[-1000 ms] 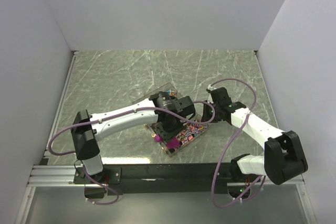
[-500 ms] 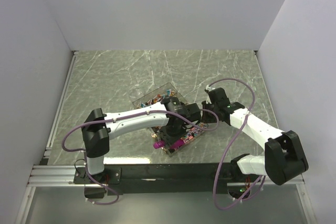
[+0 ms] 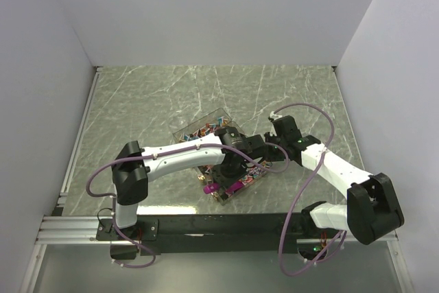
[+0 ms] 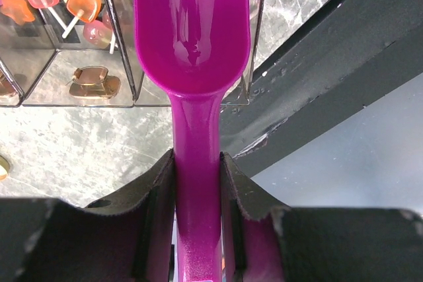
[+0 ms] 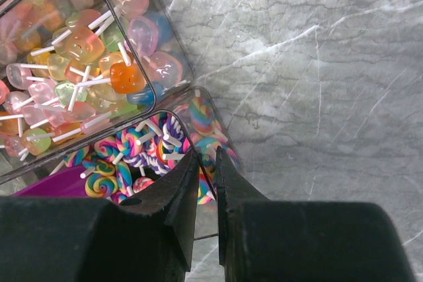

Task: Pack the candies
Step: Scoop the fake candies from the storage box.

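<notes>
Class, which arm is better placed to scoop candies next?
Left: the left gripper grips the magenta scoop, bowl empty at the clear box of candies. The right gripper only pinches the box's wall.

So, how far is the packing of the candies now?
Done: several cells of the clear plastic compartment box already hold small colourful candies. In hand: the left claw grips the magenta plastic scoop, whose bowl looks empty over the box, while the right claw pinches the box wall. Left: one cell shows only a gold-wrapped sweet. I cannot see any candies outside.
</notes>
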Controlling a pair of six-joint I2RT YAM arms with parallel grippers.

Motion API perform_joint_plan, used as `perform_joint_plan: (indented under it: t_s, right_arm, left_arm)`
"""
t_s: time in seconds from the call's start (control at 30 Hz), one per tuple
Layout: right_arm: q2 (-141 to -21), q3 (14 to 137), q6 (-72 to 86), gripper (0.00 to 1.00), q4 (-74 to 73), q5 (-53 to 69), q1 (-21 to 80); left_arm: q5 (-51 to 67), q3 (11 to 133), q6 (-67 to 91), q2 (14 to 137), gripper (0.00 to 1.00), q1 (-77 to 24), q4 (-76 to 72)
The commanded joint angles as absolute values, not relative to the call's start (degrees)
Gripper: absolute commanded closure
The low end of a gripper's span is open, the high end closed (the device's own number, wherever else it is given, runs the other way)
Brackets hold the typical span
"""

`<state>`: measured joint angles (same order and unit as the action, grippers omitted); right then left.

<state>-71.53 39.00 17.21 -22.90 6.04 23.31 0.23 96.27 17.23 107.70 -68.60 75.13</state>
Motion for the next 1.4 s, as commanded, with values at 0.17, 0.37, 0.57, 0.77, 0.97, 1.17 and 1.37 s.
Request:
perform_joint_plan:
  t_s: [0.17, 0.37, 0.57, 0.77, 0.97, 1.17, 1.37]
  right_arm:
    - [-71.1, 36.83, 23.11, 1.0, -17.58, 13.01, 24.61]
    - [-71.63, 36.56, 23.56, 1.0, -16.87, 13.54, 24.79]
    - [-70.67, 36.91, 21.71, 1.0, -19.68, 8.89, 24.79]
    - [-70.66, 37.53, 20.66, 1.0, -21.01, 6.07, 24.79]
    - [-71.28, 37.97, 20.13, 1.0, -21.36, 5.18, 24.87]
    - [-70.4, 38.41, 19.95, 1.0, -21.8, 4.84, 24.87]
    - [-70.66, 38.41, 19.6, 1.0, -21.97, 4.66, 24.79]
  left_arm:
    - [1.14, 102.12, 15.29, 113.99, 0.99, -68.2, 57.31]
    - [2.81, 104.32, 14.24, 114.17, 0.99, -68.2, 53.97]
    - [2.99, 102.14, 14.5, 110.84, 0.99, -68.29, 60.1]
    - [3.87, 92.48, 16.26, 104.78, 0.99, -68.2, 63.89]
    - [1.67, 90.96, 16.52, 103.36, 0.99, -68.29, 67.67]
    - [0.27, 94.56, 16.79, 104.5, 0.99, -68.2, 72.42]
    - [0.18, 96.33, 18.02, 104.33, 0.99, -68.2, 75.94]
